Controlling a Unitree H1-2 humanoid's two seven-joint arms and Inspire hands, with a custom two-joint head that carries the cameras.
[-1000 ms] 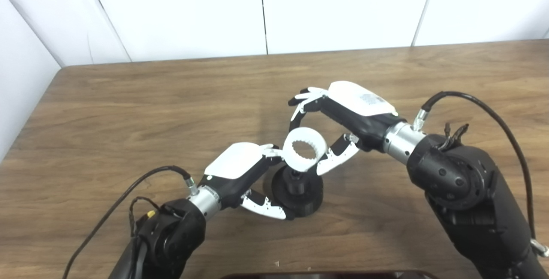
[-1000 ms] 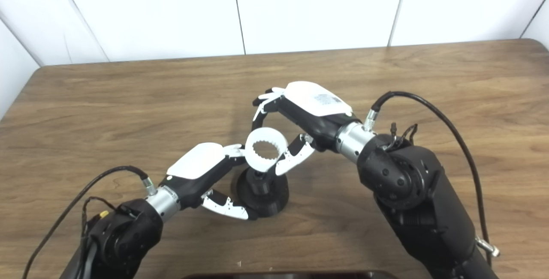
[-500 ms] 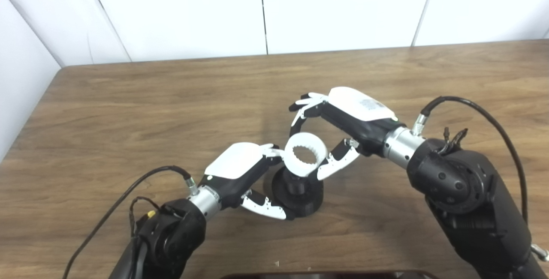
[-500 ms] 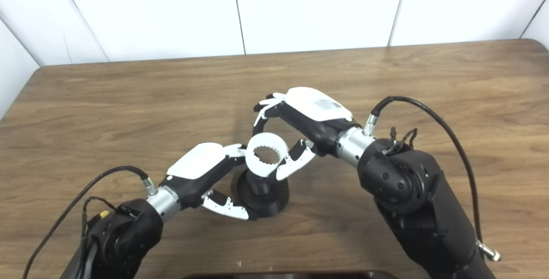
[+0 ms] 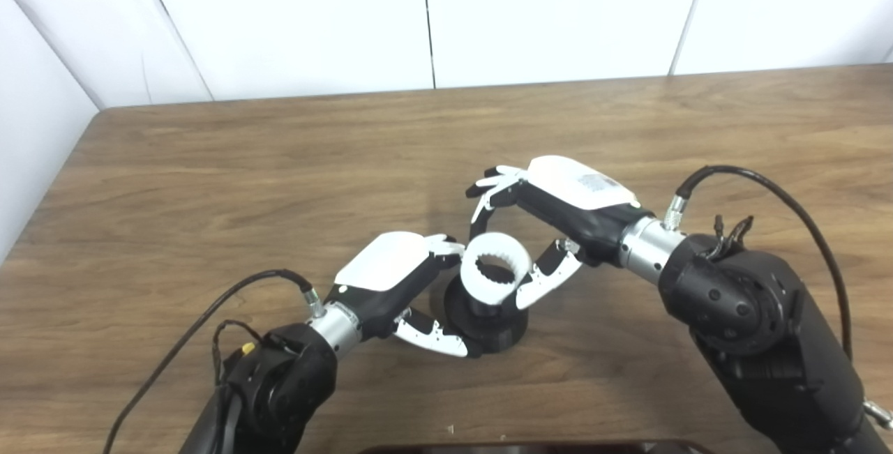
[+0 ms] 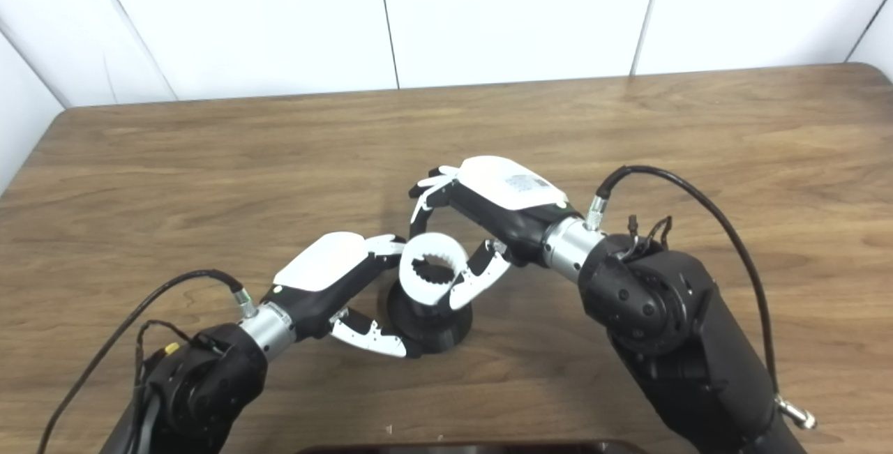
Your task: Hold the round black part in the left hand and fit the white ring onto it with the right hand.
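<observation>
Both robot hands — left robot hand (image 5: 391, 280), right robot hand (image 5: 551, 210) — mid-table (image 5: 209, 182)

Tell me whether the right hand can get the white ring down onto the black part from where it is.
Probably yes. The right hand holds the white ring directly over the round black part, which the left hand steadies on the table. Nothing sits between them, though whether they already touch is unclear.

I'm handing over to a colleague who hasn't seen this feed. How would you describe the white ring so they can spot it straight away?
Look near the middle of the wooden table, where the two hands meet. The right hand holds the white ring just above the round black part, which the left hand steadies on the table. It is the only white hoop there, with small teeth around its inner edge.
</observation>
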